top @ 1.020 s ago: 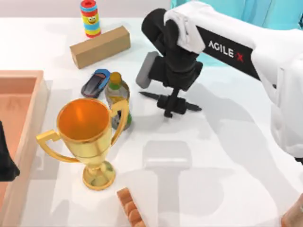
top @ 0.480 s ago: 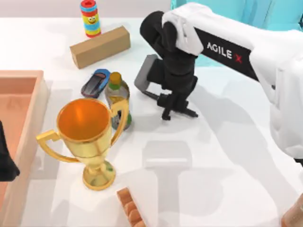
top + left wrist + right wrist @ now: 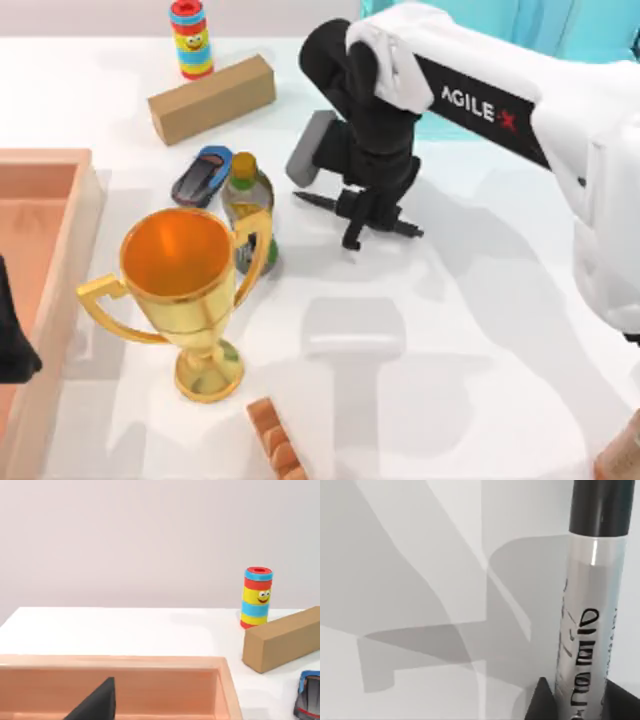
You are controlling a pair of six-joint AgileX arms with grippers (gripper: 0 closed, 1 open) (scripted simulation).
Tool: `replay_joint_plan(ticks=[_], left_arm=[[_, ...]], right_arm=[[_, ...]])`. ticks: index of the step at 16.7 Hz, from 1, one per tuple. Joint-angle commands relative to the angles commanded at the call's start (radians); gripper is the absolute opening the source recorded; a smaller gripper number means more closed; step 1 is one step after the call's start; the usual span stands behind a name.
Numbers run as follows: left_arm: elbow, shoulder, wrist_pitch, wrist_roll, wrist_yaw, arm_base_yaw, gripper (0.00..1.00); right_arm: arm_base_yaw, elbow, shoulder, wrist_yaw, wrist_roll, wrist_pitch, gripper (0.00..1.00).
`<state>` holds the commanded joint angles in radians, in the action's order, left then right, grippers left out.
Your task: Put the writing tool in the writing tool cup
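Observation:
The writing tool [image 3: 405,229] is a slim black marker held above the table's middle, right of the green bottle. My right gripper [image 3: 362,216] reaches down from above and is shut on its middle. In the right wrist view the writing tool [image 3: 587,630] shows its white label band, with a dark fingertip [image 3: 540,705] beside it. The writing tool cup [image 3: 575,30] is a light blue smooth shape at the back right, mostly covered by my right arm. My left gripper [image 3: 12,345] sits parked at the left edge over the wooden tray.
A gold trophy [image 3: 180,270], a green bottle [image 3: 246,200] and a blue toy car [image 3: 203,172] stand left of the pen. A cardboard block [image 3: 212,97] and a striped toy [image 3: 191,38] are at the back. The wooden tray [image 3: 60,290] lies left, with bread [image 3: 275,440] at the front.
My right wrist turned and shifted a little left over the pen, then came back. The pen tilted slightly and stays in about the same spot. The left arm has not moved.

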<state>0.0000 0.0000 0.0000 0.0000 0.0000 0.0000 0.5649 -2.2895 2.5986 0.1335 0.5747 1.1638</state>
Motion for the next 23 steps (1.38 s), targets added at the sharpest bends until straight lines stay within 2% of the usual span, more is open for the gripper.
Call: replay_joint_plan(ticks=[8, 13, 18, 23], left_arm=[[0.0, 0.0, 0.0, 0.0, 0.0, 0.0, 1.0], [0.0, 0.0, 0.0, 0.0, 0.0, 0.0, 1.0], [0.0, 0.0, 0.0, 0.0, 0.0, 0.0, 1.0], [0.0, 0.0, 0.0, 0.0, 0.0, 0.0, 1.0]], right_arm=[[-0.01, 0.032, -0.154, -0.041, -0.23, 0.041, 0.0], [0.048, 0.178, -0.326, -0.049, -0.237, 0.102, 0.0], [0.193, 0.369, -0.545, -0.009, -0.208, 0.19, 0.0], [0.227, 0.405, -0.578, 0.01, -0.198, 0.218, 0.0]])
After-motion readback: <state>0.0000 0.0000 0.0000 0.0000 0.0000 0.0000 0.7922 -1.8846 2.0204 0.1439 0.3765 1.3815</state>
